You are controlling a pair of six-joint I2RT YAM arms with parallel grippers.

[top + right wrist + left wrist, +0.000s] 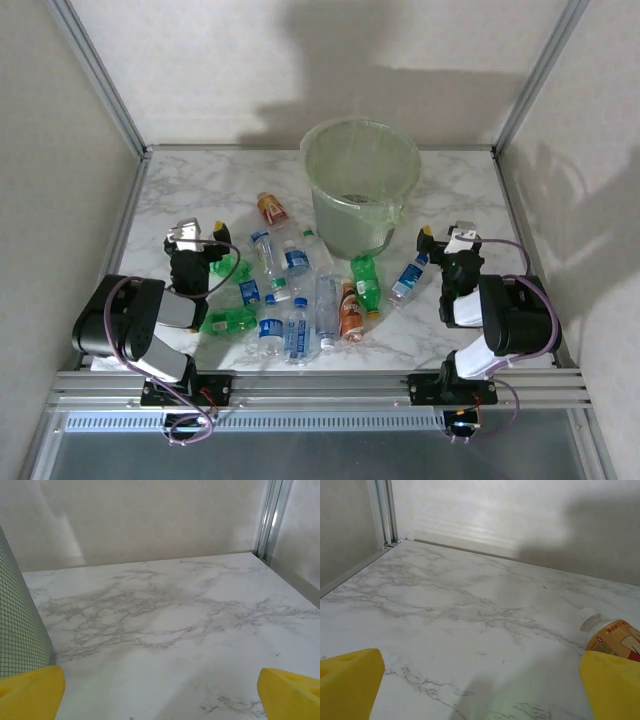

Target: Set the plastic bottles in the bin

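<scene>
Yellow pads (347,680) of left gripper (480,692) spread wide at the bottom corners of the left wrist view. Nothing between, nothing touched, bare marble table (450,610) underneath. From above, left gripper (222,243) low over the table, well left of the bin (350,215) and nearer than it. Close beside a green bottle (228,268), apart from it. Orange-labelled bottle (612,635) with white cap lying on its side, partly hidden behind the right-hand pad. From above (272,208), clear of the gripper and near the bin's left flank.

Right gripper (160,695) likewise fully apart, yellow pads (290,692) empty over bare marble. Bin's pale-green gridded wall (15,630) at the left edge of that view. From above, right gripper (438,243) just right of the bin's base, touching nothing. Clear blue-labelled bottle (409,278) near it, on the bin's near side.

Plastic bottles (300,295) lying in a loose heap on the table, on the bin's near-left side. Bin upright, thin liner over the rim, close to the back wall.

Open marble left of the bin out to the metal frame rail (382,510). More open marble right of the bin up to the corner post (272,515).
</scene>
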